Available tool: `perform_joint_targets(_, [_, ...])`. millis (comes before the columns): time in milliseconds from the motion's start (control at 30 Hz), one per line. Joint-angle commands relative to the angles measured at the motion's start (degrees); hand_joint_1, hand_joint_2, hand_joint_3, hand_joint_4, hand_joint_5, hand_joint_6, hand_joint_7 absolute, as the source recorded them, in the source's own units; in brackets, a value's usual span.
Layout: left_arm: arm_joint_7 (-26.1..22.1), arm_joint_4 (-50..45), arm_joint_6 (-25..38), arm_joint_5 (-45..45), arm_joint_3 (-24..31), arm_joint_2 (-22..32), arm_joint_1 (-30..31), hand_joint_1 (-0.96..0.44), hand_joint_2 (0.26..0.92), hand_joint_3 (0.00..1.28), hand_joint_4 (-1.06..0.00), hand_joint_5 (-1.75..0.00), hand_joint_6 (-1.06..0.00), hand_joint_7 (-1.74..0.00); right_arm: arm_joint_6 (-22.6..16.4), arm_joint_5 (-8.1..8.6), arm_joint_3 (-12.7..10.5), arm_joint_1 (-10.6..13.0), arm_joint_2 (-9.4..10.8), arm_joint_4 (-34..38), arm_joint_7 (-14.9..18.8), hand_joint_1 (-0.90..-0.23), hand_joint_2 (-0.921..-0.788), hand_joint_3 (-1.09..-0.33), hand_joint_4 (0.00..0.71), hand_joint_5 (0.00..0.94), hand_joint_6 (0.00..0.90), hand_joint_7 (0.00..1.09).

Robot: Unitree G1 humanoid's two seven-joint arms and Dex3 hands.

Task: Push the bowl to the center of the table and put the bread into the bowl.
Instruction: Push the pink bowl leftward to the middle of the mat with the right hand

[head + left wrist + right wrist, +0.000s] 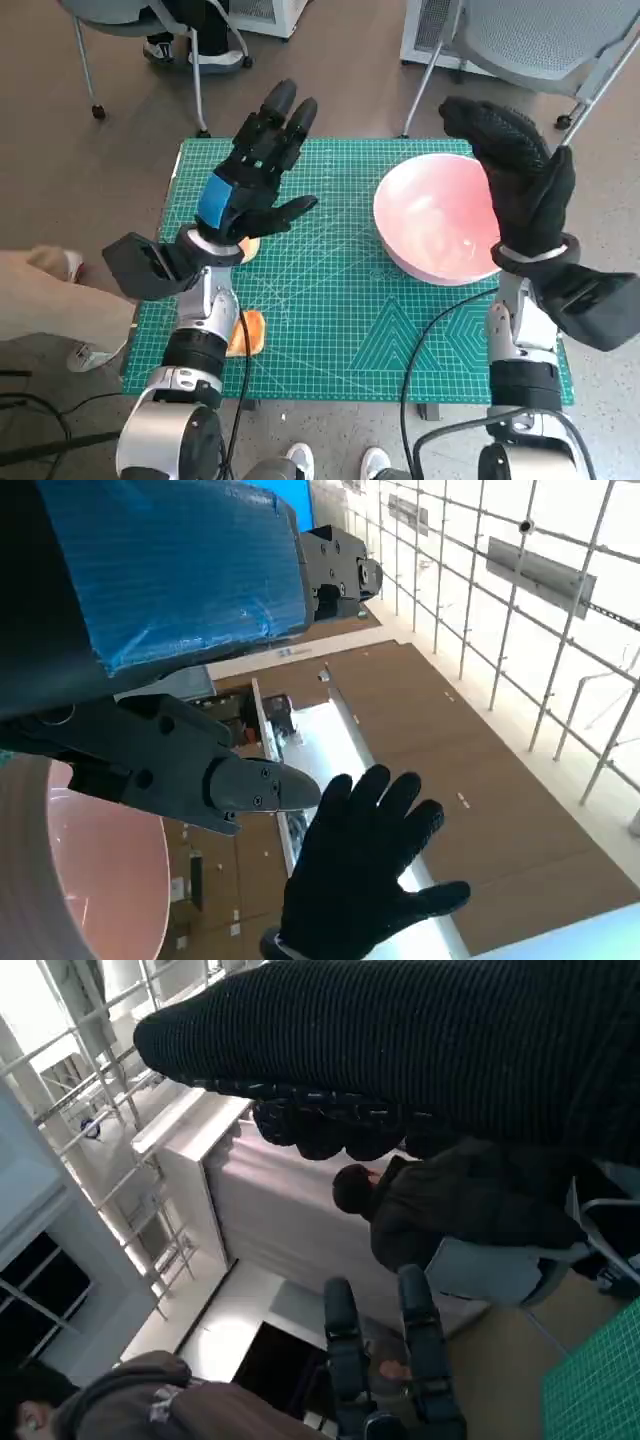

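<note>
Finding no readable text, label, brand, number or sign in any of the three views. Seeing only printed grid lines and geometric patterns on the green cutting mat (400, 330) covering the bench, with fine marks along its edges too small to read. Noticing nothing written on the blue tape of the left hand (255, 175), on the glove of the right hand (515, 175), or on the pink bowl (435, 215).
</note>
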Motion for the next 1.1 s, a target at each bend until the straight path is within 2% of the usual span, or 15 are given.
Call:
perform_joint_targets(33, [0.2, -0.7, -0.2, 0.5, -0.4, 0.1, 0.5, -0.35, 0.921, 0.25, 0.00, 0.00, -0.13, 0.00, 0.6, 0.30, 0.0, 0.1, -0.3, 0.7, 0.9, -0.626, -0.921, -0.718, 0.244, 0.001, 0.091, 0.53])
perform_joint_targets(133, [0.2, -0.4, -0.5, 0.5, -0.4, 0.1, 0.5, -0.35, 0.921, 0.25, 0.00, 0.00, -0.12, 0.00, 0.6, 0.73, -0.7, -0.3, -1.2, 1.7, 1.5, -0.628, -0.921, -0.716, 0.245, 0.002, 0.092, 0.53])
perform_joint_targets(267, [0.0, 0.1, -1.0, 0.5, -0.3, 0.2, 0.6, -0.35, 0.921, 0.25, 0.00, 0.00, -0.13, 0.00, 0.1, 1.38, -2.8, -1.8, -3.6, 5.4, 2.4, -0.631, -0.921, -0.708, 0.251, 0.004, 0.105, 0.52])
perform_joint_targets(400, [0.0, 0.4, -1.3, 0.5, -0.2, 0.2, 0.7, -0.36, 0.921, 0.25, 0.00, 0.00, -0.13, 0.00, -1.4, 0.95, -5.3, -4.0, -6.5, 11.2, 2.0, -0.631, -0.921, -0.700, 0.257, 0.004, 0.129, 0.49])
perform_joint_targets(533, [0.1, 0.6, -1.7, 0.6, -0.2, 0.2, 0.7, -0.36, 0.921, 0.25, -0.01, 0.00, -0.13, 0.00, -2.8, -0.71, -7.4, -7.0, -9.6, 18.5, -0.9, -0.643, -0.921, -0.694, 0.262, 0.004, 0.147, 0.46])
perform_joint_targets(667, [0.4, 0.9, -2.0, 0.6, -0.1, 0.2, 0.7, -0.37, 0.921, 0.25, -0.01, 0.00, -0.13, 0.00, -3.1, -3.26, -8.7, -9.9, -12.9, 26.3, -7.2, -0.661, -0.921, -0.692, 0.260, 0.002, 0.155, 0.45])
perform_joint_targets(733, [0.6, 1.1, -2.2, 0.7, -0.2, 0.2, 0.7, -0.37, 0.921, 0.25, -0.01, 0.00, -0.13, 0.00, -2.6, -4.04, -9.1, -11.0, -13.8, 29.0, -9.6, -0.673, -0.921, -0.692, 0.259, 0.001, 0.158, 0.44])
perform_joint_targets(833, [0.8, 1.2, -2.4, 0.9, -0.2, 0.2, 0.7, -0.37, 0.921, 0.25, -0.01, 0.00, -0.13, 0.00, 0.3, -4.23, -10.0, -12.6, -15.1, 32.9, -12.9, -0.681, -0.921, -0.693, 0.259, 0.001, 0.177, 0.40])
perform_joint_targets(1000, [0.9, 1.4, -2.6, 0.8, -0.2, 0.3, 0.8, -0.36, 0.921, 0.25, -0.01, 0.00, -0.13, 0.00, 5.3, -3.48, -11.5, -14.0, -16.2, 36.5, -14.4, -0.643, -0.921, -0.698, 0.246, 0.000, 0.183, 0.37])
perform_joint_targets(1100, [1.0, 1.2, -2.6, 0.8, -0.2, 0.4, 0.9, -0.37, 0.921, 0.25, -0.01, 0.00, -0.13, 0.00, 7.9, -3.73, -12.1, -14.1, -16.7, 37.7, -15.1, -0.614, -0.921, -0.710, 0.237, 0.000, 0.186, 0.35])
